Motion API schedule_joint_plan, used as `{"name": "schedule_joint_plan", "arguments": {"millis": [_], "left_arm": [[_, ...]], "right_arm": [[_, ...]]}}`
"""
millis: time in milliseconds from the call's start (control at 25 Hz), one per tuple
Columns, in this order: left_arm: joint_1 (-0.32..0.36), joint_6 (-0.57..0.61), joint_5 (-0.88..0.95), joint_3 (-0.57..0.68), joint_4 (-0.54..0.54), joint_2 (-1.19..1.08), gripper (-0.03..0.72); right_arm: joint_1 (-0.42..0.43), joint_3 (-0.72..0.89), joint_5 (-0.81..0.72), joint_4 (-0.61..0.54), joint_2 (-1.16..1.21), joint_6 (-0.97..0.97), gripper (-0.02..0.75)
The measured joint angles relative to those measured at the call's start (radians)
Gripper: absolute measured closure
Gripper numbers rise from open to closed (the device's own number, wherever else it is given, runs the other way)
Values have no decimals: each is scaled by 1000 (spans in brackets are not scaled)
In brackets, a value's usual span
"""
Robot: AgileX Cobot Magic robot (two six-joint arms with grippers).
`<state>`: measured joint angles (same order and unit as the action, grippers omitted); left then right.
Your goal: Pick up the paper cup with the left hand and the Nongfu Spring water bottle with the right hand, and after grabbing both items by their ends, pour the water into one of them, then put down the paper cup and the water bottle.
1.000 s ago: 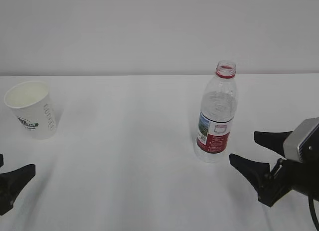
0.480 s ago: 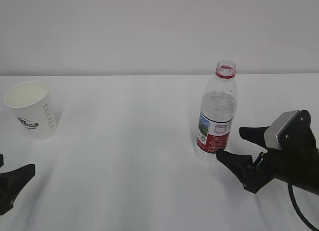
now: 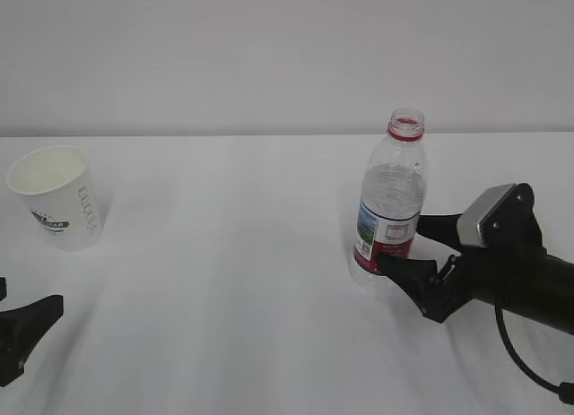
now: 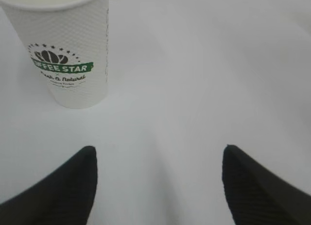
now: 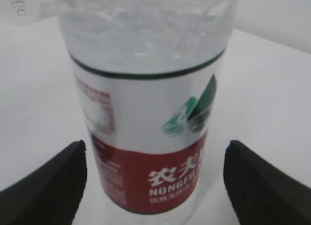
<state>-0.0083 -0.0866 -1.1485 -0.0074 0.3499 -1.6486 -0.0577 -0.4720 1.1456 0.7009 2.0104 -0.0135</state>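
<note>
Nearest the exterior camera, at the bottom left edge, the black left hand is resting low over the white table, only one pointed finger showing there; in its wrist view the two black fingers are standing wide apart with nothing between them, so its jaws are open and empty. A little farther in on the right, the black right hand with its silver-grey rectangular plate and trailing black cable is reaching in from the right edge, its open jaws straddling the lower part of the tall clear ribbed Nongfu Spring water bottle. The right wrist view is showing the red-and-white label filling the space between the two spread fingers, with table visible on either side, so no contact can be told. The bottle is standing upright right of centre, uncapped, its red neck ring on top. Farther back at the far left, well apart from the bottle, the small white dotted paper cup with a green-and-black logo is standing upright beyond the left fingers, untouched. Behind the table a plain pale wall is rising.
</note>
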Motion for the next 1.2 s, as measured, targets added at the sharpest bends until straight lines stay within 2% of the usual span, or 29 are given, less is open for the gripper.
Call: {"name": "schedule_joint_plan", "arguments": {"millis": [400,720,1040,1200], "left_arm": [[0,0,0,0,-2,0,110],[0,0,0,0,-6,0,111],[0,0,0,0,-6,0,112],[0,0,-2,0,-6,0,123]], "right_arm": [[-2,-137,0,80,91,-101,66],[-45,-251,0,92,164,-139,71],[-58,-262,0,93,171,-151,188],[-58,-263,0,93,171,-171,200]]}}
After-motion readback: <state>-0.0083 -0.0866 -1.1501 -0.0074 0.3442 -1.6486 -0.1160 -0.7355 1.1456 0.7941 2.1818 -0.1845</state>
